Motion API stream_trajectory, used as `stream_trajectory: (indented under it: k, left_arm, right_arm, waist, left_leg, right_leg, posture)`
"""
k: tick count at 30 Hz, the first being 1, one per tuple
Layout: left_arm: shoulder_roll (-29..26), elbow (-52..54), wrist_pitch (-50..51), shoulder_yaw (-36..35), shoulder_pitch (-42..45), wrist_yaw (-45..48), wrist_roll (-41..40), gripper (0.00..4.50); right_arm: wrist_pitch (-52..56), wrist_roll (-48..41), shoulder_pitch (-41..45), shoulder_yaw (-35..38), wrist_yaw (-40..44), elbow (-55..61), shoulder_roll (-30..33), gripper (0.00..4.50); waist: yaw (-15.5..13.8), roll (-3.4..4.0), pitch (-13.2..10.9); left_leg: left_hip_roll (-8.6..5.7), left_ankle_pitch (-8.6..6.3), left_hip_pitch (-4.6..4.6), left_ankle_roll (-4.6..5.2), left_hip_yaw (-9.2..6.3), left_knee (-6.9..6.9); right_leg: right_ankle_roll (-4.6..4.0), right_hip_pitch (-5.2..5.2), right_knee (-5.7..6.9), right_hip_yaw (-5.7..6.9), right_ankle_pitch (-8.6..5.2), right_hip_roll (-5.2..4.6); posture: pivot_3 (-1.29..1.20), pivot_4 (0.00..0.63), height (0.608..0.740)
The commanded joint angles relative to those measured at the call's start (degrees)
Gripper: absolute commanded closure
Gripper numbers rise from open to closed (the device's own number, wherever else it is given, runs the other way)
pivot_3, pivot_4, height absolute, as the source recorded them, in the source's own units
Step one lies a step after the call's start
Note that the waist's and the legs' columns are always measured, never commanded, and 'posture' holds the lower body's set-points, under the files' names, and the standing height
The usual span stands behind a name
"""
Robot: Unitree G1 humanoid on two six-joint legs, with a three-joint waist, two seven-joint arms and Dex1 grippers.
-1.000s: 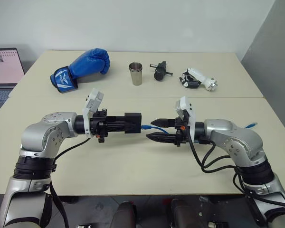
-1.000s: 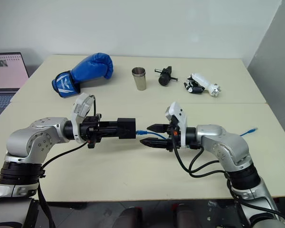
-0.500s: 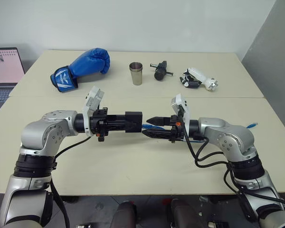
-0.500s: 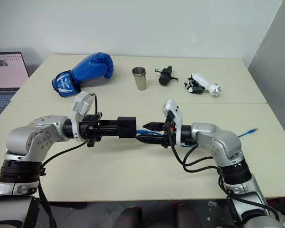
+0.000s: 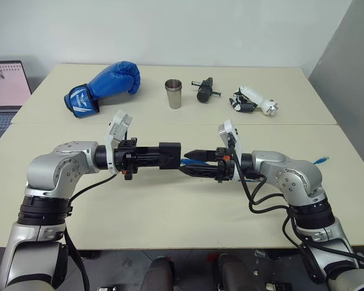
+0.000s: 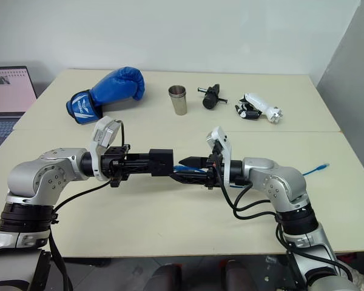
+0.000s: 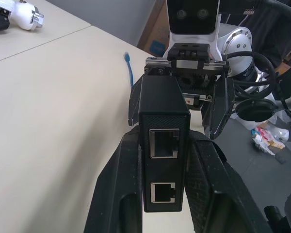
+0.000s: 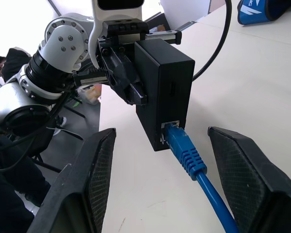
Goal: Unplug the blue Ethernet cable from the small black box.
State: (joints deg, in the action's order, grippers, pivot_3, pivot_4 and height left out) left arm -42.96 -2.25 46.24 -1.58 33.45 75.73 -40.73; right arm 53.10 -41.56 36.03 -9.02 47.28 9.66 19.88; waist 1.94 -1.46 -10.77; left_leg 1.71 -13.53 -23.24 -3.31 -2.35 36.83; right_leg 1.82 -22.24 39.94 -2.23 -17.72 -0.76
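Your left gripper (image 5: 153,156) is clamped on the small matte black box (image 8: 163,92), held in mid-air over the near table. The thin blue Ethernet cable (image 8: 191,162) is still plugged in. Your right gripper (image 8: 177,187) stands open around the plug. The cord's floppy, so pinch the stiff plug body. Its latch tab is hidden. The far plug (image 5: 321,159) lies on the right.

Two beige worktops (image 5: 170,206) are sitting pushed together, a seam running across between them, with a plain white wall (image 5: 170,30) standing behind. A grey panel (image 5: 352,66) is closing off the right side, and a laptop (image 5: 5,91) with a lit screen is sitting at the left edge. Even, soft light is falling over it all, throwing only faint shadows.
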Motion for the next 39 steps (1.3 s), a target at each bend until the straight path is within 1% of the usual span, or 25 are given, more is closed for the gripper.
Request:
stream_trajectory:
  k: [1, 4, 10, 12, 24, 34, 37, 38, 39]
  left_arm:
    - [0.03, 1.01, 0.20, -1.78, 1.53, 0.31, -1.65, 3.71]
    - [0.07, 1.13, 0.18, -1.79, 1.51, 0.22, -1.78, 3.71]
    - [0.12, 1.14, 0.17, -1.78, 1.61, -0.09, -2.10, 3.71]
    - [0.19, 1.04, 0.20, -1.79, 1.74, -0.12, -2.08, 3.71]
    - [0.01, 0.39, -0.20, -1.38, 2.17, 1.03, -1.60, 3.71]
    - [-4.69, -1.63, -4.58, -1.82, 0.20, 3.48, 2.72, 3.71]
    - [-4.83, -2.57, -5.62, -2.08, -0.20, 2.60, 3.64, 3.71]
    - [-4.66, -2.77, -5.76, -2.29, -0.30, 2.19, 3.73, 3.71]
    - [-4.45, -2.76, -5.98, -2.33, -0.55, 1.68, 4.01, 3.71]
  right_arm:
    - [-0.29, -0.60, 0.62, 1.15, 0.07, 1.02, -0.27, 2.02]
    - [-0.37, -0.27, 0.69, 0.84, 0.19, 0.93, -0.09, 2.68]
    - [-0.73, 0.63, 0.72, 0.09, 0.79, 0.89, 0.39, 4.24]
    - [-0.83, 0.92, 0.77, -0.07, 1.06, 0.87, 0.52, 4.42]
    - [-1.10, 2.26, 1.39, -0.86, 2.45, 0.60, 1.51, 4.42]
    - [0.26, 2.11, -1.71, 1.39, 5.20, 0.78, 8.97, 4.46]
    - [-1.07, 3.02, -1.90, 2.42, 4.20, -0.46, 9.64, 4.46]
    - [-2.55, 4.23, -1.52, 2.83, 3.04, -1.87, 9.24, 4.46]
    - [-6.19, 7.30, -0.53, 2.96, 0.58, -4.91, 8.19, 4.46]
  waist:
    - [0.00, 0.00, 0.00]
    - [0.00, 0.00, 0.00]
    - [0.00, 0.00, 0.00]
    - [0.00, 0.00, 0.00]
    - [0.00, 0.00, 0.00]
    - [-0.01, 0.00, 0.00]
    - [-0.01, 0.00, -0.01]
    - [0.01, 0.00, -0.01]
    - [0.01, 0.00, -0.01]
  left_leg:
    - [0.00, 0.00, 0.00, 0.00, 0.00, 0.00]
    - [0.00, 0.00, 0.00, 0.00, 0.00, 0.00]
    - [0.00, 0.00, -0.01, 0.00, 0.00, 0.00]
    - [0.00, 0.00, -0.01, 0.00, 0.01, 0.00]
    - [0.00, 0.00, -0.02, 0.00, 0.01, 0.00]
    - [-0.01, 0.00, -0.04, 0.00, 0.02, -0.01]
    - [0.00, 0.00, -0.06, 0.00, 0.03, -0.01]
    - [0.00, 0.00, -0.06, 0.00, 0.03, -0.01]
    - [0.00, 0.00, -0.06, 0.00, 0.03, 0.00]
  right_leg:
    - [0.00, 0.00, 0.00, 0.00, 0.00, 0.00]
    - [0.00, 0.00, 0.00, 0.00, 0.00, 0.00]
    - [0.00, 0.00, 0.00, 0.00, 0.00, 0.00]
    - [0.00, -0.01, 0.00, 0.00, 0.00, 0.00]
    - [0.00, -0.01, -0.01, 0.01, 0.00, 0.00]
    - [0.00, -0.02, -0.05, 0.01, 0.00, 0.00]
    - [0.01, -0.03, -0.05, 0.00, 0.00, 0.00]
    - [0.01, -0.03, -0.05, 0.01, 0.00, 0.00]
    - [0.01, -0.04, -0.04, 0.01, 0.00, 0.00]
  posture:
    - [0.00, 0.150, 0.740]
    - [0.00, 0.150, 0.740]
    - [0.00, 0.150, 0.740]
    - [0.00, 0.150, 0.740]
    - [0.00, 0.150, 0.740]
    - [0.00, 0.150, 0.740]
    - [0.00, 0.150, 0.740]
    - [0.00, 0.150, 0.740]
    - [0.00, 0.150, 0.740]
